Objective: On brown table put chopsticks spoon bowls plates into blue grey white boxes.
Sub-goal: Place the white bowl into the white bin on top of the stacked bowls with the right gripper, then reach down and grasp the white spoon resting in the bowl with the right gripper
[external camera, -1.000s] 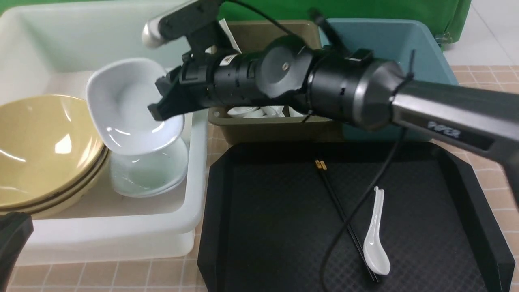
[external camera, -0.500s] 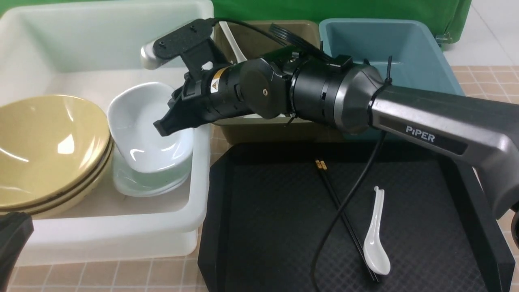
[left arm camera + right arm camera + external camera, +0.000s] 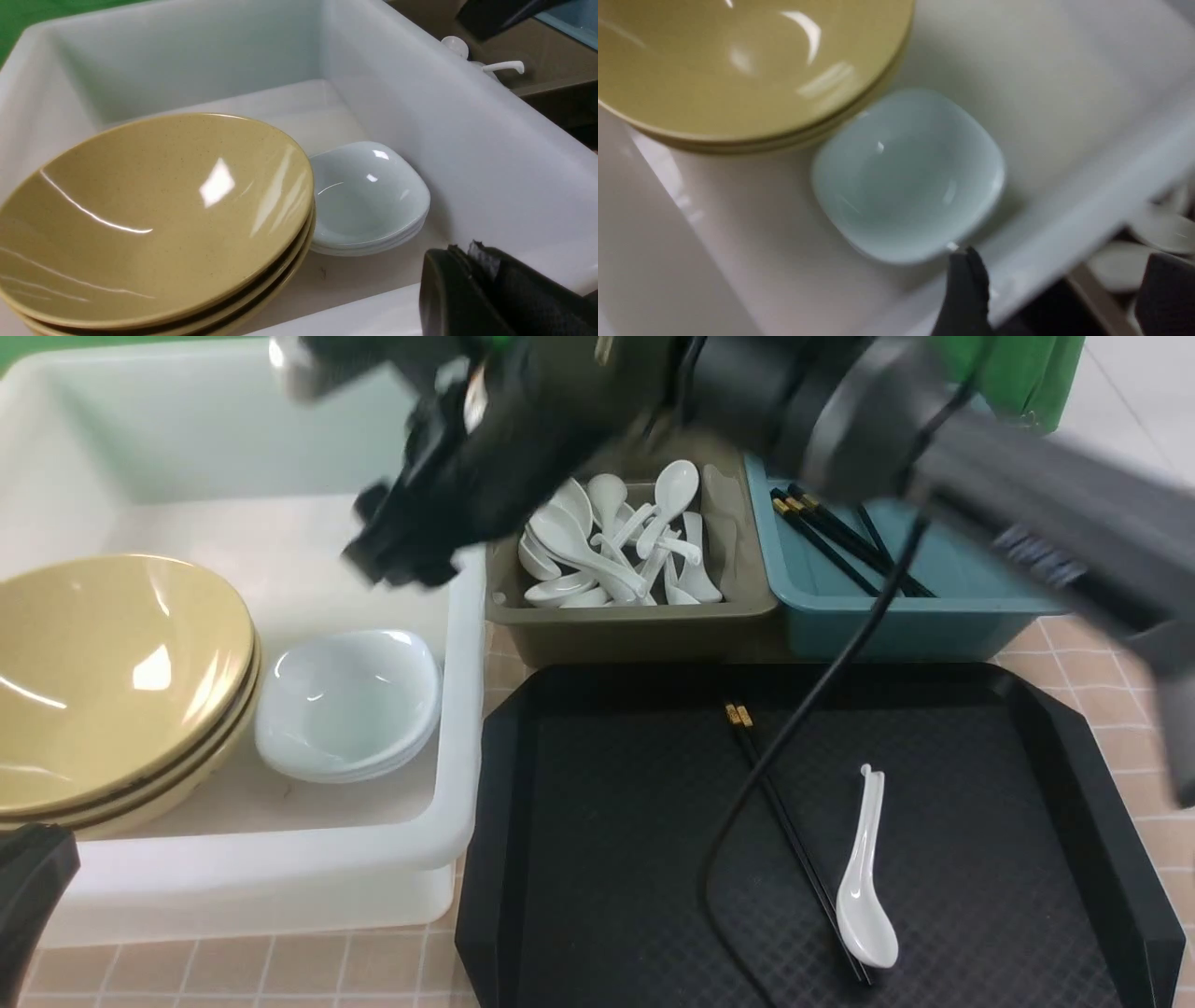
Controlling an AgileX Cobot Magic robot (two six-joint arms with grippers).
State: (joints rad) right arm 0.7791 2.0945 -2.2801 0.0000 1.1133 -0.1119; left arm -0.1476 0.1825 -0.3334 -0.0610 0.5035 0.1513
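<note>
Hovering over white tub (image 3: 462, 728), R claw (image 3: 401, 546) gapes wide, empty. To its right lies black tray (image 3: 607, 849); bowls (image 3: 112, 672) stacked below-left; plates (image 3: 350, 700) stacked just beneath it; chopsticks (image 3: 789, 831) & spoon (image 3: 864, 887) on tray. L claw (image 3: 472, 261) clenched by tub's near wall.

One white tub (image 3: 457, 616), one olive-grey bin (image 3: 635, 627), one teal bin (image 3: 896, 616); three stacked bowls (image 3: 103, 681), three plates (image 3: 345, 700) (judging by rims), one tray (image 3: 607, 859), one loose spoon (image 3: 864, 887), one chopstick pair (image 3: 814, 882).

White plates (image 3: 347, 705) stacked beside yellow bowls (image 3: 112, 681) in white tub (image 3: 459, 728).
</note>
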